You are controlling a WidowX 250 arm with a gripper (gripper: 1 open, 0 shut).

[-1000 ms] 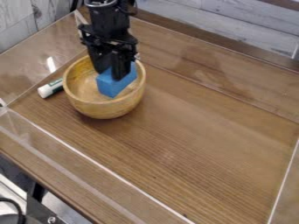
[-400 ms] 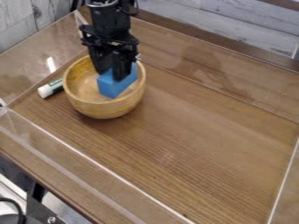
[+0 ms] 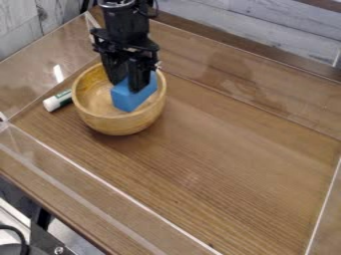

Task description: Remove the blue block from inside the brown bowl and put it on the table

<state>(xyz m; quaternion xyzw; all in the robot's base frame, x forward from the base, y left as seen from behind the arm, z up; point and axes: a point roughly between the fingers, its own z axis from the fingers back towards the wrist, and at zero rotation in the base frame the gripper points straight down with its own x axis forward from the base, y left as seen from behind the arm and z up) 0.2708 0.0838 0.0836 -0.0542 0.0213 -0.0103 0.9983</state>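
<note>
No legible text, label, brand, number or sign is found in the view. The blue block (image 3: pixel 126 97) and the brown bowl (image 3: pixel 120 103) are seen with plain faces. The white-and-green marker-like object (image 3: pixel 58 100) near the tabletop's (image 3: pixel 226 149) left edge is too small for any print to be read.
</note>
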